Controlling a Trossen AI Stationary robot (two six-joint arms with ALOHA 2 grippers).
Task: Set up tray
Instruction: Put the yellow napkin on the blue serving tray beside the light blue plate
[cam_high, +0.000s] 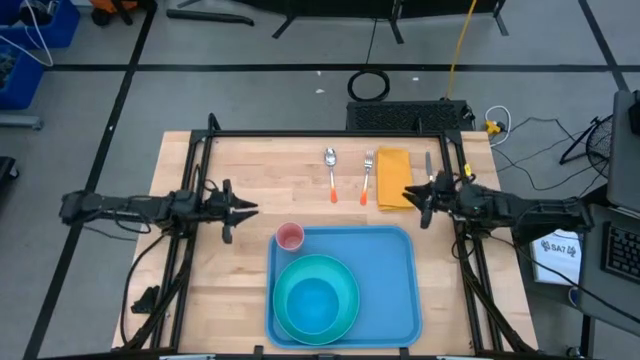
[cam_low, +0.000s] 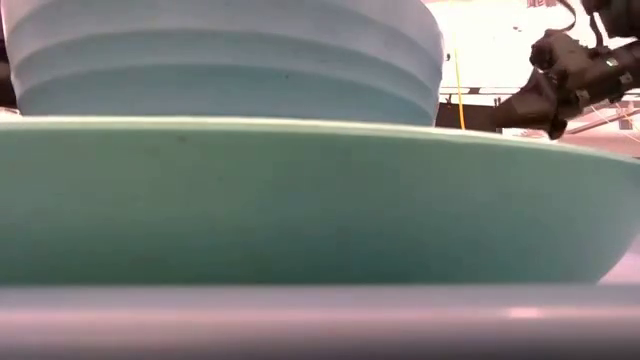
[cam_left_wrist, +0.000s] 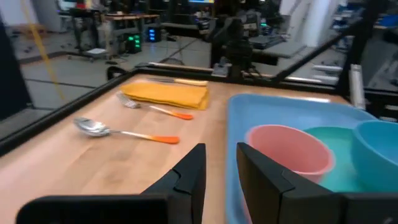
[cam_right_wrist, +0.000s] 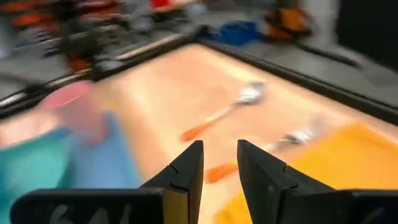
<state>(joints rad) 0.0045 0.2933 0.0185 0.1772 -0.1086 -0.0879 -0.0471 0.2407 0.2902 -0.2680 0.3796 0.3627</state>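
Note:
The light-blue tray (cam_high: 385, 285) lies flat on the wooden table by its near edge. On it sits a teal plate (cam_high: 340, 275) with a blue bowl (cam_high: 312, 305) standing in it. A pink cup (cam_high: 290, 237) stands upright in the tray's far left corner. My left gripper (cam_high: 245, 210) hovers open to the left of the cup, pointing toward the table's right (cam_left_wrist: 221, 149). My right gripper (cam_high: 410, 195) hovers open at the right edge of a yellow napkin (cam_high: 393, 178), with nothing between its fingers (cam_right_wrist: 219, 146).
Beyond the tray, a spoon (cam_high: 330, 170) and a fork (cam_high: 367, 175), both orange-handled, lie on the table left of the napkin. A knife (cam_high: 428, 165) lies to its right. Bare wood lies left of the tray. A black frame runs along the table's edges.

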